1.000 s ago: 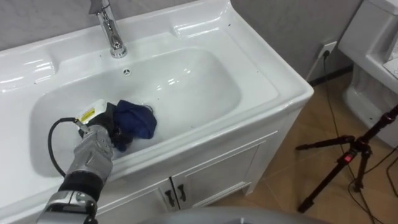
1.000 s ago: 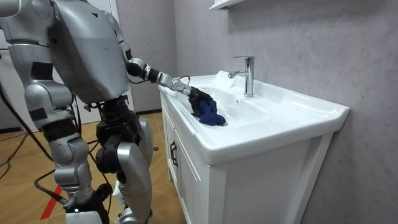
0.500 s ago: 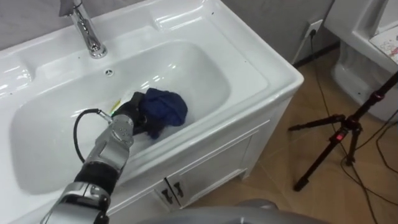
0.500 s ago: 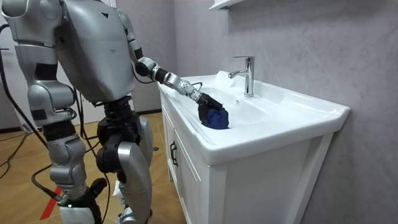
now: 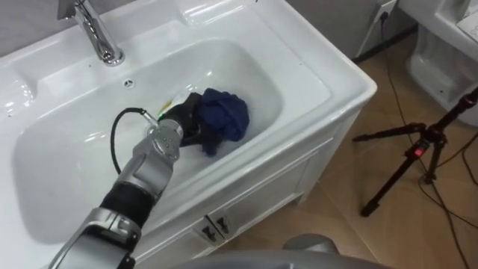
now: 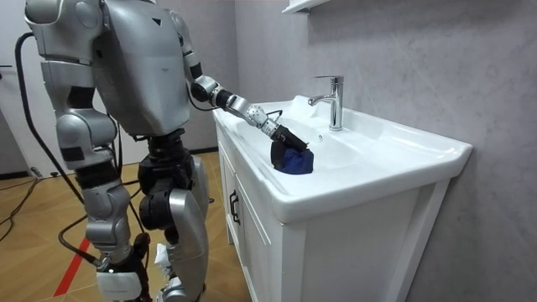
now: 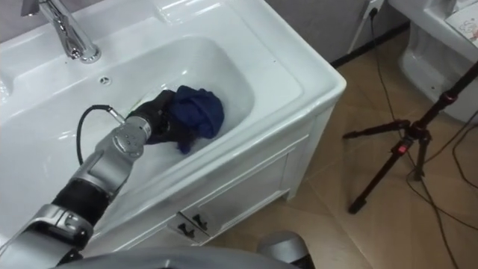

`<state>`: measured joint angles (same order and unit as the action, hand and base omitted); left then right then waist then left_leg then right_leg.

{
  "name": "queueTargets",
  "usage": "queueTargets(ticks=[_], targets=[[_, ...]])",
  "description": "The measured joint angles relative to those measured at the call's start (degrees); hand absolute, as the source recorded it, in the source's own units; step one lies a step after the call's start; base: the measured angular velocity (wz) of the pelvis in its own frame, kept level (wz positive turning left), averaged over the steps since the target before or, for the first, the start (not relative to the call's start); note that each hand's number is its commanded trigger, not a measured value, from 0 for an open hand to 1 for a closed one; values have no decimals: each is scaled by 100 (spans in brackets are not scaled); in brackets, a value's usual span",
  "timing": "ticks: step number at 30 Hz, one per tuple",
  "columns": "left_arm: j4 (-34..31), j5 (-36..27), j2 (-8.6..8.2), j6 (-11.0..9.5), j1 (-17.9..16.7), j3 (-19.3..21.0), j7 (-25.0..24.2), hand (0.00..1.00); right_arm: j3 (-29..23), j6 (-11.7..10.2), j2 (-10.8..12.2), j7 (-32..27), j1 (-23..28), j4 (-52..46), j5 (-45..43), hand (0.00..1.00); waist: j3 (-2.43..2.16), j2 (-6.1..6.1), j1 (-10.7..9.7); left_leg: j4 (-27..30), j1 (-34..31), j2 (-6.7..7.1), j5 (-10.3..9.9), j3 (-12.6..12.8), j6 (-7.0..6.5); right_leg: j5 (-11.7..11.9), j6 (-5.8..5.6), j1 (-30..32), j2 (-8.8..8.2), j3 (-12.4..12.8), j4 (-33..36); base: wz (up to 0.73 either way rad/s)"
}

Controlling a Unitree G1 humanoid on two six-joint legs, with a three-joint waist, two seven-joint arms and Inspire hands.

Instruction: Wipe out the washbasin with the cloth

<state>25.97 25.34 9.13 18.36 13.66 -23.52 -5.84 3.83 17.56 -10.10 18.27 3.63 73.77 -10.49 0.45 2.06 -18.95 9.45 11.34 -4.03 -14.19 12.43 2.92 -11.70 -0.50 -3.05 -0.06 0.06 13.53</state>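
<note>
Basin, white ceramic, rectangular [image 5: 317, 60], set on a white cabinet [image 5: 254, 198]: a crumpled dark blue cloth [image 5: 226, 119] lies inside the bowl, right of centre, near the front wall. The left hand [image 5: 187, 125] is in the bowl, fingers curled into the cloth's left side. Bare bowl lies open to the left and back toward the chrome faucet [image 5: 95, 37]; the right wall stands near the cloth. A black tripod [image 5: 418, 157] stands on the wood floor [image 5: 351, 224], well apart. The room view adds the robot standing at the cabinet front, the grey wall [image 6: 403, 50] behind, and the right hand [image 6: 117, 273] hanging low; I cannot tell its fingers.
</note>
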Motion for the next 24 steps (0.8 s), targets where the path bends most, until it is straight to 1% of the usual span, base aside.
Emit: queueTargets(ticks=[5,6,7,10,12,14,15,16,17,18,19,20,21,23,24], targets=[[-133,55,14,13,-2,-82,-56,100,-1,-6,-23,-8,-68,-16,66,0,4,5,50,-7,-23,-11,0,4,0,3,4,-7,13,-7,-56,2],[-157,166,15,12,-3,-83,-116,100,0,-3,-33,-8,-65,-36,64,0,12,-9,57,-11,-7,-13,0,-2,0,3,5,-40,13,-10,-62,0],[-181,300,14,14,-4,-98,-192,100,1,-3,-43,-10,-42,-65,67,0,37,-32,59,-20,26,-15,0,-2,0,3,5,-107,16,0,-88,0],[-187,459,13,-4,0,-113,-231,100,1,-3,-60,-60,-30,-89,55,0,43,-38,91,-20,33,-9,0,2,0,2,3,-99,16,38,-95,-4],[-112,565,-5,-31,-6,-113,-232,100,-3,4,-62,-103,6,-102,58,0,51,-51,176,-23,73,-11,0,39,0,2,4,-120,27,54,-95,-12],[-82,696,28,-104,-89,-113,-231,100,-4,5,-68,-143,45,-156,35,0,65,-71,232,-46,141,-15,0,50,0,1,5,-166,46,96,-99,-10],[-39,822,36,-156,-105,-111,-231,100,-9,4,-61,-177,42,-175,-47,0,68,-94,238,-49,175,-14,0,50,0,-1,6,-188,50,127,-96,-11],[11,935,25,-228,-120,-93,-231,100,-9,3,-61,-220,50,-210,-129,0,71,-102,312,-71,220,-15,0,58,0,-4,8,-200,64,146,-91,-13],[50,946,17,-270,-125,-77,-229,100,-16,2,-62,-239,73,-207,-143,0,69,-111,337,-78,237,-15,0,59,0,-5,10,-205,67,155,-87,-9],[177,941,-31,-379,-125,39,-227,100,-20,2,-54,-255,86,-209,-154,0,71,-145,368,-80,270,-16,0,59,0,-11,11,-244,67,145,-86,0],[335,942,-90,-501,-131,173,-222,100,-58,12,-41,-265,132,-205,-158,0,75,-171,445,-99,335,-19,0,60,0,-19,16,-295,74,141,-87,-5],[424,949,-112,-626,-207,334,-206,100,-91,7,-15,-274,217,-260,-220,0,69,-207,533,-99,386,-24,0,62,0,-34,30,-312,78,145,-78,-9],[450,965,-109,-694,-272,449,-183,100,-134,7,13,-275,228,-264,-295,0,67,-228,544,-100,406,-28,0,65,0,-44,37,-321,82,145,-72,-7],[553,1102,-53,-882,-494,827,-44,100,-314,35,103,-284,233,-257,-584,0,43,-295,560,-101,419,-47,0,81,1,-60,49,-341,109,147,-59,4],[593,1117,-20,-915,-528,898,9,100,-344,66,120,-303,226,-255,-639,0,37,-305,582,-102,419,-52,0,80,1,-60,51,-339,115,149,-60,0]])
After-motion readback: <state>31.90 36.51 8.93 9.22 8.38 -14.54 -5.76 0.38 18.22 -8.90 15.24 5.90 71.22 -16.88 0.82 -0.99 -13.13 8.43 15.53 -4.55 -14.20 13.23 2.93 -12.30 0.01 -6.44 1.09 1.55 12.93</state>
